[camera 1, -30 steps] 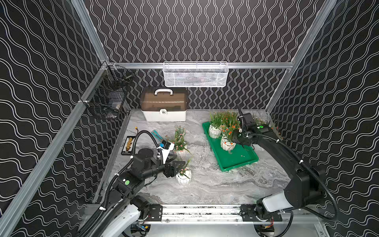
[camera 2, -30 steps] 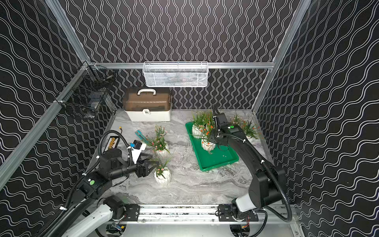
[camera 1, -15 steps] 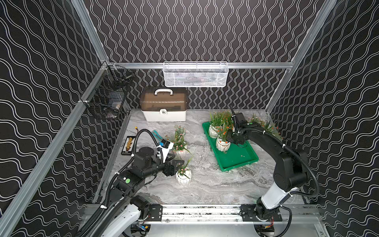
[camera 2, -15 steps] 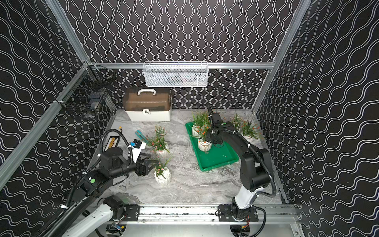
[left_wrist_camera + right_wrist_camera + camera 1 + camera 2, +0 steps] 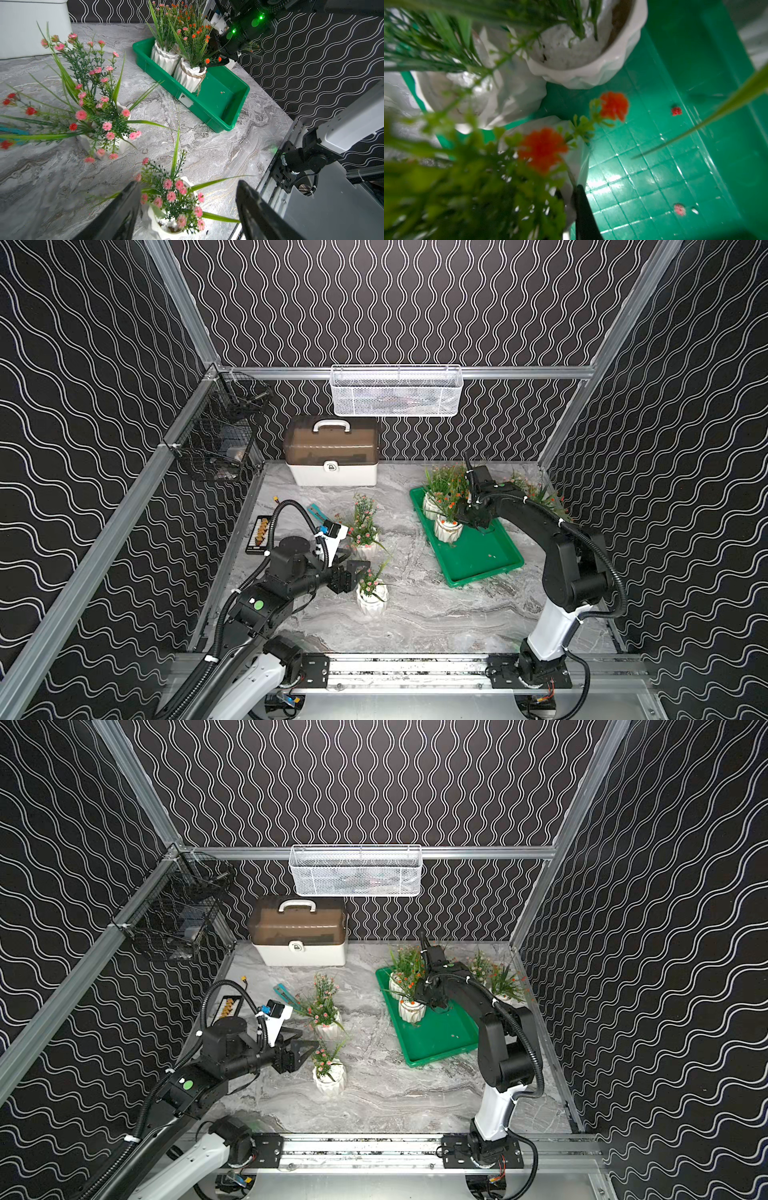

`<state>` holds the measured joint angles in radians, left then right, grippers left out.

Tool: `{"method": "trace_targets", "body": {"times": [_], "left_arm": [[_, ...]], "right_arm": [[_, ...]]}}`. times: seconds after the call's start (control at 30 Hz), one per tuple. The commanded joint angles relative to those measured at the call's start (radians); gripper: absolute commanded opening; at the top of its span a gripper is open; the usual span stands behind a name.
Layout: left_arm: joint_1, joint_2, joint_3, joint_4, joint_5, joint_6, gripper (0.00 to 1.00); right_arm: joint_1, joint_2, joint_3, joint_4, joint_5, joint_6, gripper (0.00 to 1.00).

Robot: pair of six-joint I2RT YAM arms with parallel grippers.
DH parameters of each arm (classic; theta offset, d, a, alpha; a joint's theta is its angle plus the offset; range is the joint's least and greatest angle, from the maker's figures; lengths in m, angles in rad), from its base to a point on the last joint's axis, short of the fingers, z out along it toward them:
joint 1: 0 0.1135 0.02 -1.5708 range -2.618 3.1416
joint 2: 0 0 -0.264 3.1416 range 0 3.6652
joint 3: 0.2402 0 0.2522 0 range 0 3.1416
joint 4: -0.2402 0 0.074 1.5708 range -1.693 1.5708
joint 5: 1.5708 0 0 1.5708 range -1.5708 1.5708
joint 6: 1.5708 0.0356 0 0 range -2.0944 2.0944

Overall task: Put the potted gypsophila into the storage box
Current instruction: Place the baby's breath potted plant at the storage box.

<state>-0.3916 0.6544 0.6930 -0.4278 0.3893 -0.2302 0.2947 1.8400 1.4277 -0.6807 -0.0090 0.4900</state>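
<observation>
**Left gripper** (image 5: 188,184): fingers spread wide, straddling the blooms of the pink-flowered pot (image 5: 372,601). This pot stands on the marble table (image 5: 436,614), well apart from the storage box (image 5: 484,578).

**Right gripper** (image 5: 473,523): low inside the box, jaws closed. One finger (image 5: 582,207) lies against the rim of the orange-flowered pot (image 5: 448,533), apparently pinching it. Foliage hides the other finger. That pot sits in the box, just beside a second pot (image 5: 430,508).
</observation>
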Motion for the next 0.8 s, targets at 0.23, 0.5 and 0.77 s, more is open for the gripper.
{"method": "trace_targets", "body": {"times": [0.23, 0.5, 0.77], "left_arm": [[0.008, 0.005, 0.003, 0.001, 0.002, 0.025, 0.76], [0.026, 0.008, 0.002, 0.009, 0.019, 0.025, 0.76], [0.043, 0.021, 0.002, 0.014, 0.034, 0.019, 0.76]], "right_arm": [[0.001, 0.066, 0.07, 0.035, -0.029, 0.024, 0.09], [0.001, 0.093, 0.088, 0.033, -0.043, 0.022, 0.15], [0.0, 0.045, 0.058, 0.027, -0.045, 0.018, 0.25]]}}
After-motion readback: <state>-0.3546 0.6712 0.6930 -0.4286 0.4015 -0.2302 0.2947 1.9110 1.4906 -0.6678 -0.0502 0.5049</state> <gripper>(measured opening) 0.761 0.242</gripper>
